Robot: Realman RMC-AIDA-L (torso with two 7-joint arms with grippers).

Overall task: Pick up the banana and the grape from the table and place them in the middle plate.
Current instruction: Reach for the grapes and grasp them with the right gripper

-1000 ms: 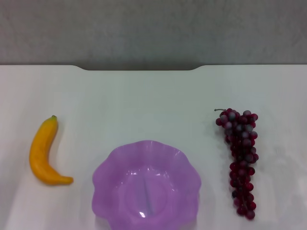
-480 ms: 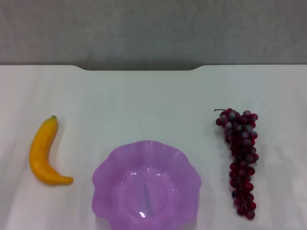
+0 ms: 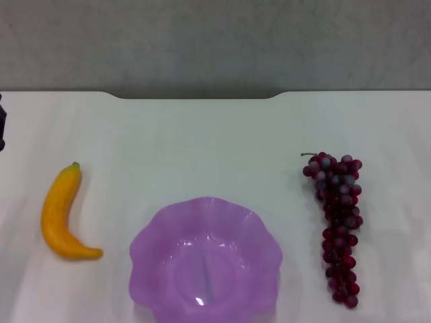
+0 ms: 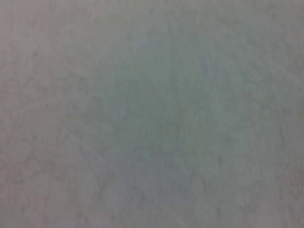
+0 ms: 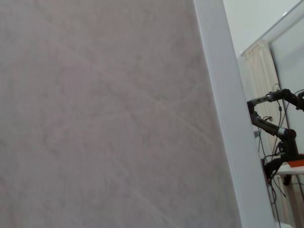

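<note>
The yellow-orange banana (image 3: 59,215) lies on the white table (image 3: 202,141) at the left, green stem tip pointing away. The dark red-purple grape bunch (image 3: 338,222) lies at the right, stem end far. The translucent purple middle plate (image 3: 151,239) with a wavy rim sits between them at the near edge and holds nothing. A dark sliver of my left gripper (image 3: 2,124) shows at the left edge of the head view, beyond and left of the banana, apart from it. My right gripper is out of view. Neither wrist view shows any task object.
The table's far edge has a wide notch (image 3: 195,95) with grey floor behind. The left wrist view shows only a plain grey surface. The right wrist view shows a grey surface, a white edge (image 5: 223,118) and a distant robot arm (image 5: 275,128).
A dark part of my left arm has come into the head view at the left edge. The banana, grape bunch and plate have not moved.
</note>
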